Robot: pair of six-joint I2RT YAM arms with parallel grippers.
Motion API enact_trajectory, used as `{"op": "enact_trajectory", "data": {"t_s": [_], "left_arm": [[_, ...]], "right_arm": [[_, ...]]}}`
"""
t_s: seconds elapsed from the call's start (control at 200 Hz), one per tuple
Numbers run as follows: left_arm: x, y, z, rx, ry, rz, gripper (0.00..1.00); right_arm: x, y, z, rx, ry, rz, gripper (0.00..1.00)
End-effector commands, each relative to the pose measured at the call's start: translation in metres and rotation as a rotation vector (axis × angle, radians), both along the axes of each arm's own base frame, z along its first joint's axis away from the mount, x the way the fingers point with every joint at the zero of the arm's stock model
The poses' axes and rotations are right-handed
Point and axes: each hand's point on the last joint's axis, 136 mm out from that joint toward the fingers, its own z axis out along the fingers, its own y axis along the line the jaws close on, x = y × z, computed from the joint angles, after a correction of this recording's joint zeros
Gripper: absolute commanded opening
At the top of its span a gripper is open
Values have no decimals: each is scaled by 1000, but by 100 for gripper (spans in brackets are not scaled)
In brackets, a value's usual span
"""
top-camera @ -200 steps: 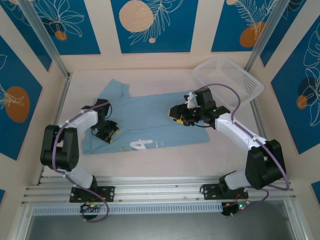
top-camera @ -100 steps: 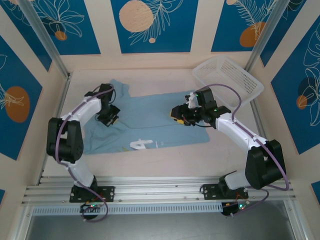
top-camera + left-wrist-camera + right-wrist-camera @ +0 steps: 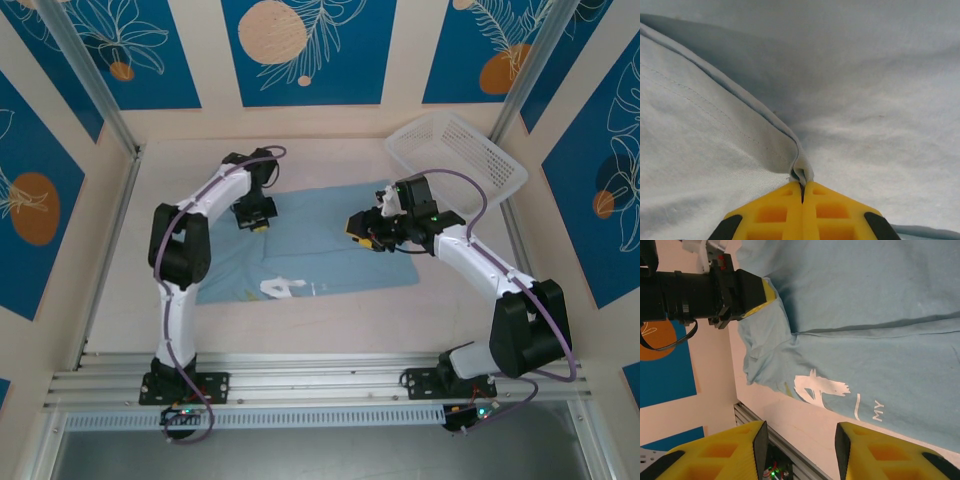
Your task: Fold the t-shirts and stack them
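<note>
Sky-blue t-shirt (image 3: 325, 245) lies spread flat on the surface (image 3: 310, 160), just beside the white perforated basket (image 3: 455, 150), on the basket's side toward the left arm and a little nearer the arm bases. Its long axis runs crosswise in the top view, one short end pointing at the basket and the other pointing away from it. Which end is the neck I cannot tell. The white block lettering (image 3: 283, 288) sits by the long edge farthest from the basket, and in the right wrist view it reads sideways, so the print runs across that same axis.

At the end of the shirt away from the basket, the cloth is doubled over toward the basket. The left tool (image 3: 255, 220) stands there, well apart from the basket, with part of the shirt's length between them. The left wrist view shows its yellow fingertips (image 3: 775, 212) pressed tight together, with a thin ridge of blue fabric pinched between them and a stitched hem trailing off from the pinch.

The right tool (image 3: 362, 232) is near the basket's nearest corner, over the shirt end that points at the basket. Its yellow fingers (image 3: 740, 445) stand partly apart with nothing between them, clear of the cloth.
</note>
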Motion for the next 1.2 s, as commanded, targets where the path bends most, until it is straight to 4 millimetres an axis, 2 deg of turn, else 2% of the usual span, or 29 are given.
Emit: {"op": "enact_trajectory", "data": {"t_s": [0.0, 0.055, 0.08, 0.11, 0.125, 0.145, 0.17, 0.21, 0.33, 0.405, 0.47, 0.555, 0.635, 0.695, 0.81, 0.94, 1.045, 1.13, 1.195], "left_arm": [[-14, 9, -6, 79, 81, -100, 0], [-14, 11, -5, 100, 81, -107, 1], [-14, 12, -3, 108, 75, -108, 12], [-12, 14, 2, 121, 58, -105, 30], [-12, 16, 4, 127, 50, -102, 44], [-10, 18, 9, 139, 35, -98, 57], [-9, 21, 16, 150, 16, -93, 62], [-7, 26, 30, 166, -20, -80, 65], [-19, 45, 69, 174, -103, 6, 63], [-41, 62, 75, 115, -112, 113, 55], [-69, 81, 66, 64, -75, 223, 49], [-105, 113, 42, 9, 3, 376, 41], [-123, 129, 23, -99, 27, 485, 36], [-127, 135, 16, -143, 28, 507, 35], [-133, 159, 1, -80, 79, 504, 38], [-110, 184, -5, -51, -45, 414, 42], [-99, 190, -5, -31, -60, 295, 43], [-104, 195, -11, 7, -8, 252, 43], [-110, 198, -14, 27, 18, 242, 43]], "right_arm": [[-6, 0, -4, 10, 49, 15, 42], [-6, 0, -6, 8, 54, 16, 43], [-6, -1, -6, 6, 58, 16, 44], [-7, -2, -8, -3, 62, 13, 44], [-7, -2, -9, -6, 65, 13, 44], [-7, -3, -10, -11, 68, 10, 44], [-7, -5, -12, -19, 71, 3, 45], [-7, -8, -15, -32, 77, -11, 47], [-5, -29, -29, -78, 122, -95, 49], [-6, -43, -41, -101, 162, -149, 48], [-7, -53, -52, -108, 212, -192, 46], [-10, -63, -68, -116, 283, -228, 42], [-13, -68, -81, -135, 331, -246, 37], [-18, -74, -91, -169, 376, -258, 32], [-25, -80, -107, -205, 460, -264, 30], [-25, -81, -114, -210, 480, -248, 30], [-25, -82, -114, -204, 485, -245, 30], [-23, -79, -108, -179, 475, -239, 30], [-17, -69, -95, -109, 428, -215, 33]]}}
